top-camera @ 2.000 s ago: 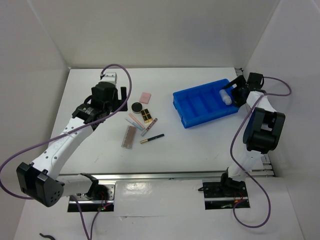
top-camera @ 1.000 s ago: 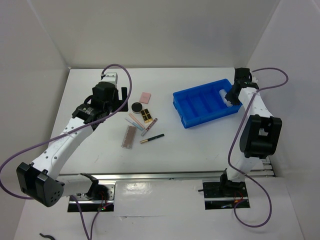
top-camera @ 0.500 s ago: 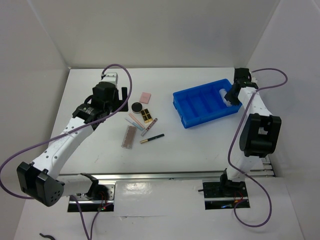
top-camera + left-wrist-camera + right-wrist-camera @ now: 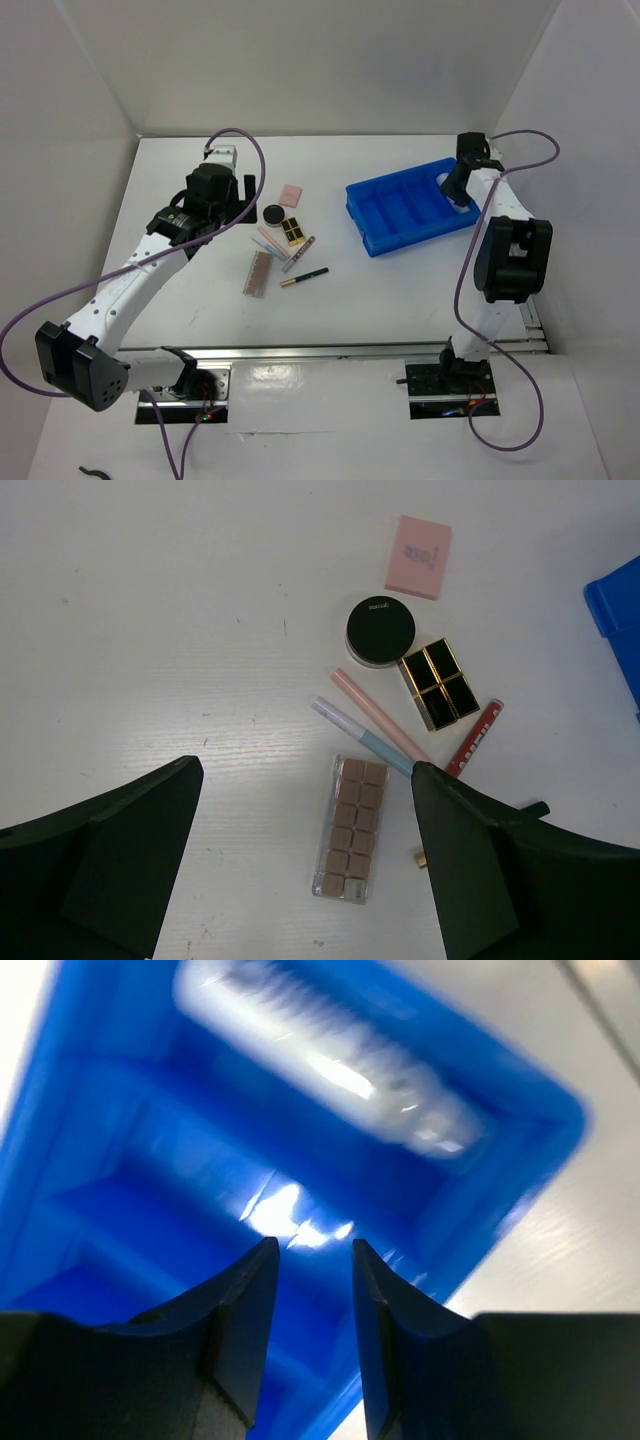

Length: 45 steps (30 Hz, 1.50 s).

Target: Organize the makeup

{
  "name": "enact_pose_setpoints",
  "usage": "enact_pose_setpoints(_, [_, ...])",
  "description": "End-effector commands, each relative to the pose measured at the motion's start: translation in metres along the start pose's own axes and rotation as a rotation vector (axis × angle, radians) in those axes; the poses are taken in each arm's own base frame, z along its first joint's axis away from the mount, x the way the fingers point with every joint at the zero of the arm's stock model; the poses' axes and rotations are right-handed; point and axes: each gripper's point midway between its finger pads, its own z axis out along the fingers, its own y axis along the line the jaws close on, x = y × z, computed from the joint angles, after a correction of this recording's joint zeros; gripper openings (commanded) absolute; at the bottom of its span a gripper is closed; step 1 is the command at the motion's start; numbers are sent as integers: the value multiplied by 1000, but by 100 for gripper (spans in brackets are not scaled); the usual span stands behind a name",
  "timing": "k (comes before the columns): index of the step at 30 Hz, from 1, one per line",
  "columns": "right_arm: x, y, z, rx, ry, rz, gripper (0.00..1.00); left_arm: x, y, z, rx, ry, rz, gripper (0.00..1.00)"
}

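Observation:
Most of the makeup lies loose mid-table: a pink square pad [image 4: 419, 556], a round black compact [image 4: 380, 631], a black-and-gold palette [image 4: 440, 683], a brownish-pink palette [image 4: 351, 828], and thin pencils [image 4: 378, 715], one of them red [image 4: 474, 738]. My left gripper [image 4: 305, 770] hovers open above them, just left of the compact [image 4: 272, 214]. A white tube [image 4: 320, 1060] lies in the end compartment of the blue tray [image 4: 400, 210]. My right gripper [image 4: 313, 1248] hangs over that compartment, jaws a little apart with nothing between them.
A black-and-gold pencil [image 4: 305, 277] lies nearest the front. The tray's other compartments [image 4: 395, 205] hold nothing I can see. White walls close in the table at the back and both sides. The right arm's cable [image 4: 520, 150] loops beside the tray.
My right gripper has partly closed and moved a little further in over the tray; the white tube still lies in the tray. The left arm has not moved.

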Motion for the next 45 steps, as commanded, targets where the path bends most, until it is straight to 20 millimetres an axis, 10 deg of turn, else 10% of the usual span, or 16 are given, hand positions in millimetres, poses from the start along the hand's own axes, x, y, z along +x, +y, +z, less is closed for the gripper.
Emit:
enact_pose_setpoints(1, [-29,50,-51,-196,-147,-79,44,-16,-4,-1,10,-44,-1,100])
enact_pose_setpoints(4, [-11,101,-93,-387,-168,-198,49,-16,-4,-1,10,-44,-12,100])
enact_pose_setpoints(9, [92,183,-147,-567,-20,-441,67,-7,12,-2,-96,-24,-108,100])
enact_pose_setpoints(19, [295,227,-161,-592,377,-639,76,-9,31,-12,-172,-54,-132,100])
enact_pose_setpoints(28, [339,244,-133,-518,434,-621,71,-9,30,-19,-145,-53,-97,100])
enact_pose_setpoints(45, [343,217,-89,-248,317,-615,30,-6,27,-17,-124,-43,-69,100])
